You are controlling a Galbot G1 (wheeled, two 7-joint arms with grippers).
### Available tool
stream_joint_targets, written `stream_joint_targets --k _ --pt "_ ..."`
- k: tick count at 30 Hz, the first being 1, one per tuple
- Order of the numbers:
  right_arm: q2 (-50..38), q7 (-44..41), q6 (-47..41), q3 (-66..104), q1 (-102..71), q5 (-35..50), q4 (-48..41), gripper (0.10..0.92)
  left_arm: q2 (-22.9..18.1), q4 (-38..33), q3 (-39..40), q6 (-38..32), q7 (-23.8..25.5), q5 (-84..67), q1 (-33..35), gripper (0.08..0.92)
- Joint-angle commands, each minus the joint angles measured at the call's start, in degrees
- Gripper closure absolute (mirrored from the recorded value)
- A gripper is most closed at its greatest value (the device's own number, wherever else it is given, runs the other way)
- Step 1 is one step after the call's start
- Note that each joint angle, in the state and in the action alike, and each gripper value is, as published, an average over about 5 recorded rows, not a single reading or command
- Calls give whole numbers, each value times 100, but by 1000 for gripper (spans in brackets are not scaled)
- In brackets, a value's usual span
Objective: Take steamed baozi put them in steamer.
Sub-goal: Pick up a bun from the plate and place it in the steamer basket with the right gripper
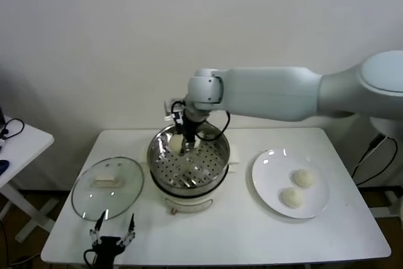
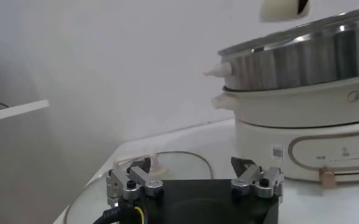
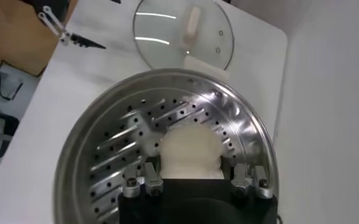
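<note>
My right gripper [image 1: 184,145] reaches down inside the steamer [image 1: 155,155], a shiny steel pot with a perforated tray on a cream base. In the right wrist view the gripper [image 3: 192,169] is shut on one creamy-white baozi [image 3: 189,149], with a finger against each side, just above the tray [image 3: 112,152]. Two more baozi [image 1: 305,178] [image 1: 291,198] lie on the white plate [image 1: 263,174] to the right of the steamer. My left gripper [image 1: 113,227] is open and empty, low at the table's front edge near the glass lid.
The round glass lid [image 1: 107,188] with a white handle lies flat left of the steamer and also shows in the right wrist view [image 3: 167,30]. The left wrist view shows the steamer's side [image 2: 301,67]. A small side table [image 1: 19,140] stands at the far left.
</note>
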Motion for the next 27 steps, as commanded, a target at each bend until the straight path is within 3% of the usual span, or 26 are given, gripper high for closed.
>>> stream_joint_targets --k 1,22,27 --pt "489 72 -54 167 -615 -320 -615 381 -1 21 -14 5 3 -5 -12 177" --pt "646 96 -34 185 -1041 -793 -889 380 7 68 -33 -2 11 -16 -36 177" --pt "614 115 8 240 -1047 -801 -864 314 7 58 -22 -4 11 -16 -31 177"
